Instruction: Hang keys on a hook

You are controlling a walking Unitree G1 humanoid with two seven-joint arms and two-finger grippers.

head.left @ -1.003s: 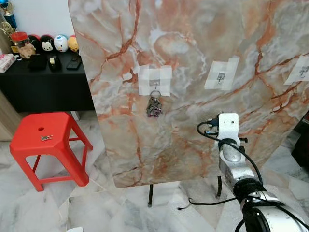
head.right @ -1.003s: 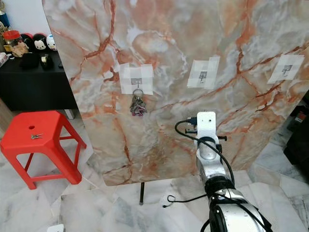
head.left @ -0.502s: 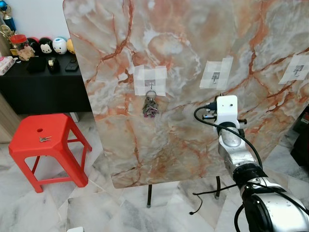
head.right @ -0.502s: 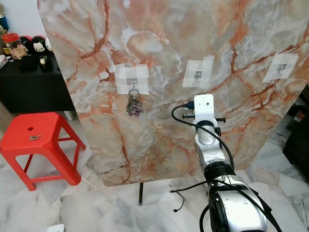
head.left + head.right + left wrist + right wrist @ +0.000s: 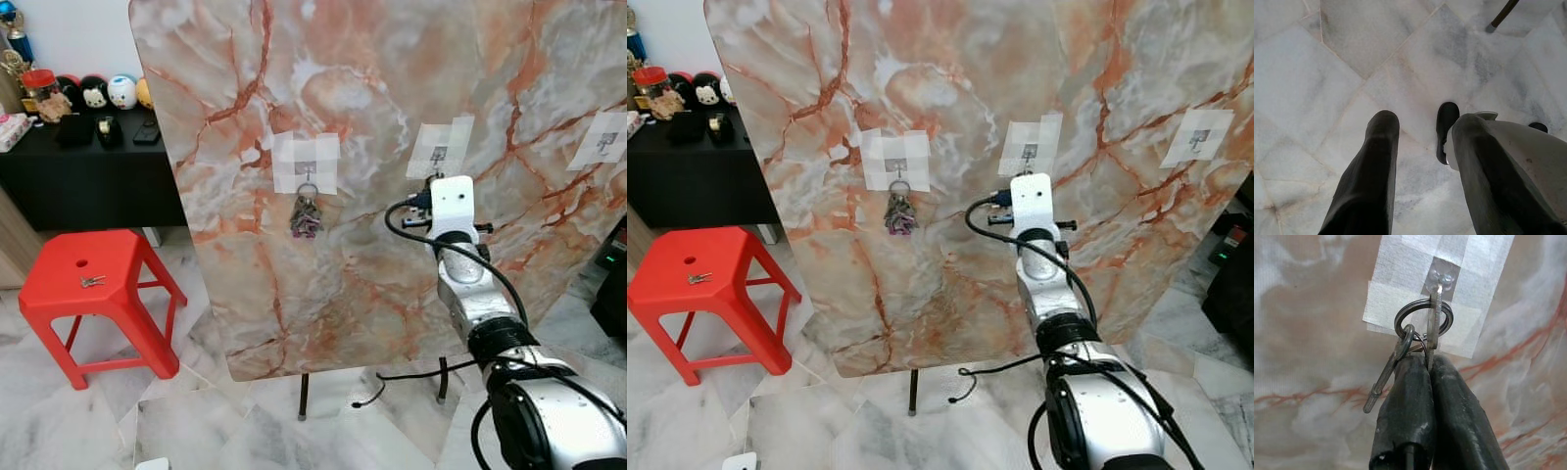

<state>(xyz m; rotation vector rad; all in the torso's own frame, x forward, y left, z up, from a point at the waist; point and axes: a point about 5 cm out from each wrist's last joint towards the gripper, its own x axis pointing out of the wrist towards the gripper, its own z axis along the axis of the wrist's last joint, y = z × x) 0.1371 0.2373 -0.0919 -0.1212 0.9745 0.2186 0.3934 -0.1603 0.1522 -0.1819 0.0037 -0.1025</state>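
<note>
Pinching a flat metal key between its two black fingers [image 5: 1410,396], the right end effector [image 5: 1427,364] holds a small set of keys [image 5: 1400,357] up against the marble-patterned board [image 5: 392,98]. The set is a dark split ring with one upright key clamped in the fingers and a second, slimmer key dangling at a slant beside them. The ring sits right at the middle hook [image 5: 1439,281], a small metal piece fixed under white tape [image 5: 1400,298]; whether it has caught on the hook cannot be told.

From the head cameras, the right arm reaches up to that middle hook [image 5: 438,155]. On the hook to its left [image 5: 307,172] another bunch of keys [image 5: 305,217] hangs freely. A third taped hook [image 5: 613,140] sits near the board's right edge.

A red stool [image 5: 93,294] stands well apart to the left with a small key [image 5: 92,281] lying on its seat. Behind it a black surface [image 5: 88,171] carries round toy figures and a jar.

The left end effector [image 5: 1422,142] hangs over the pale marble floor [image 5: 1312,73], its fingers spread apart, with a white object on black feet close by its right finger.
</note>
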